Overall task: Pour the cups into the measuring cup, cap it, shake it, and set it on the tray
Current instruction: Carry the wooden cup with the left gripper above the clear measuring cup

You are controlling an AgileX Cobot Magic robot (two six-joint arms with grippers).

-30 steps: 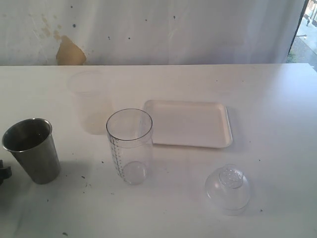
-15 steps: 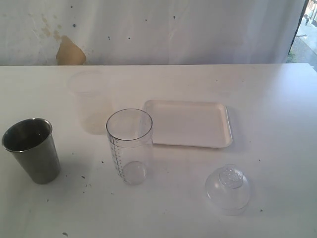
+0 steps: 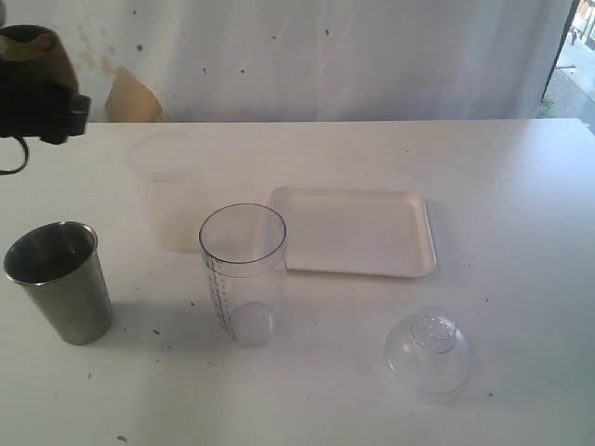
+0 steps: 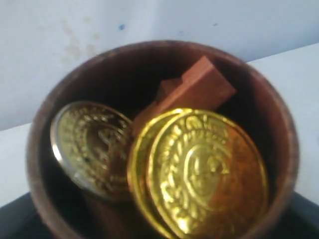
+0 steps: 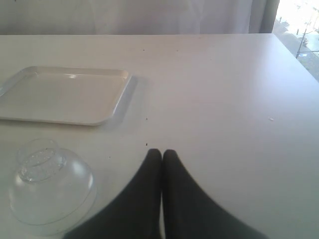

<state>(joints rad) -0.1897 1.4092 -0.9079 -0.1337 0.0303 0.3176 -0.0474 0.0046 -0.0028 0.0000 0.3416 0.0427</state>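
My left gripper (image 3: 39,97) hangs high at the far left, shut on a cup (image 3: 28,48) that looks brownish. In the left wrist view this cup (image 4: 281,129) fills the picture. It holds gold coins (image 4: 209,174) and a red-brown block (image 4: 202,85). A steel tumbler (image 3: 60,281) stands upright at the front left. The clear measuring cup (image 3: 244,271) with printed marks stands open in the middle. The white tray (image 3: 358,232) lies just right of it and also shows in the right wrist view (image 5: 65,94). My right gripper (image 5: 161,152) is shut on nothing, well above the table.
A clear domed lid (image 3: 427,354) rests at the front right, beside my right gripper in the right wrist view (image 5: 47,184). A frosted plastic cup (image 3: 167,190) stands behind the measuring cup. A white curtain hangs behind the table.
My left gripper was at the lower left edge, then out of view. It now shows at the upper left with the cup raised. Nothing on the table has moved.
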